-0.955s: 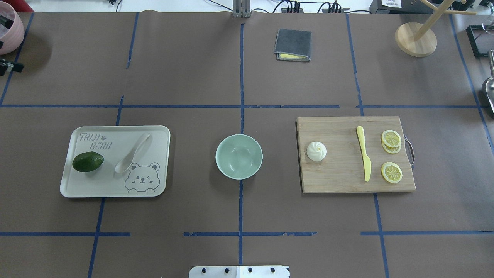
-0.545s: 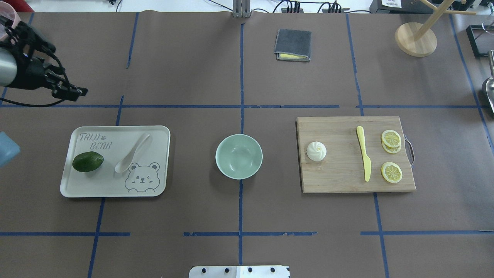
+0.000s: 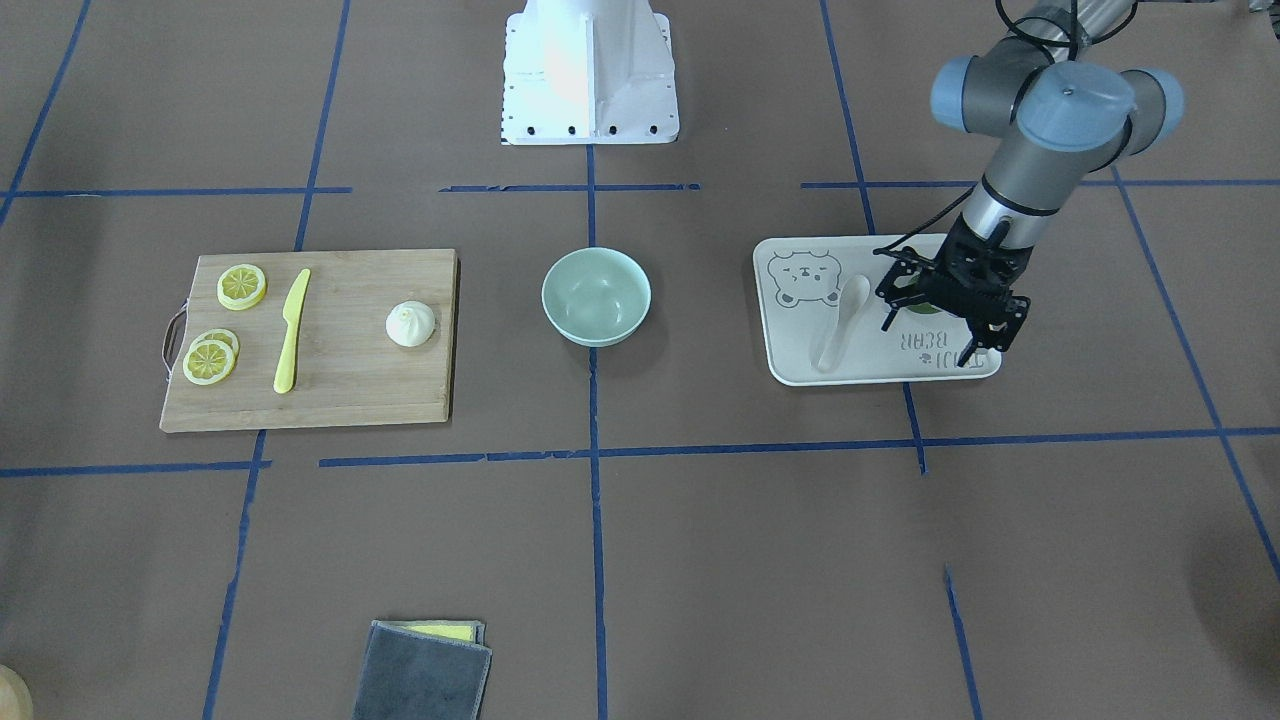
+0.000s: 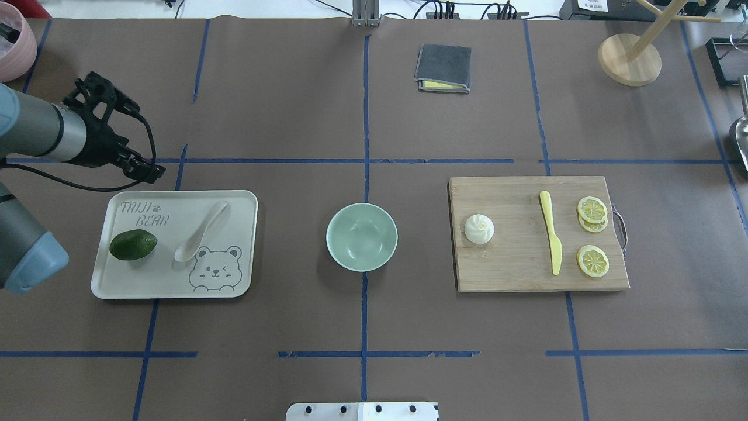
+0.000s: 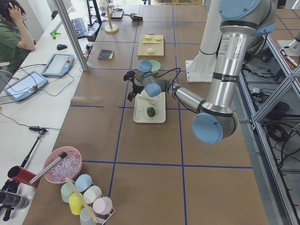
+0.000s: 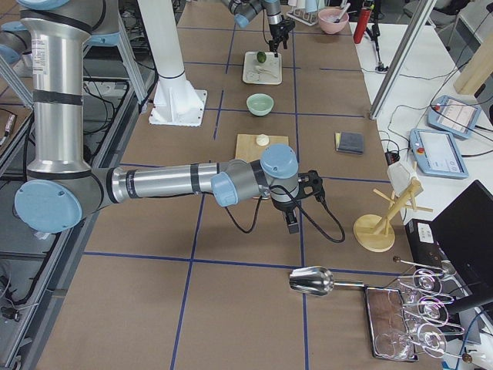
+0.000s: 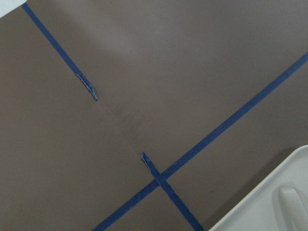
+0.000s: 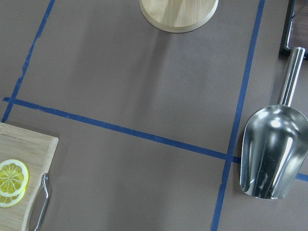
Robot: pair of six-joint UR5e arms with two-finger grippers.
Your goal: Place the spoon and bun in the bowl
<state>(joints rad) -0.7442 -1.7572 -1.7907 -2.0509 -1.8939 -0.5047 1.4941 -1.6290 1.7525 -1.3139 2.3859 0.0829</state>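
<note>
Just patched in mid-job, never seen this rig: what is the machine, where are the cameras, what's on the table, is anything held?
A left arm and a right arm share one table. One camera looks from behind the robot, one faces it, two sit at the table's ends, one rides each wrist. The spoon and a green fruit lie on the bear tray; the bowl stands empty mid-table; the bun sits on the cutting board with a knife and lemon slices. The left tool hovers open near the tray, holding nothing. The right tool cannot be judged.
</note>
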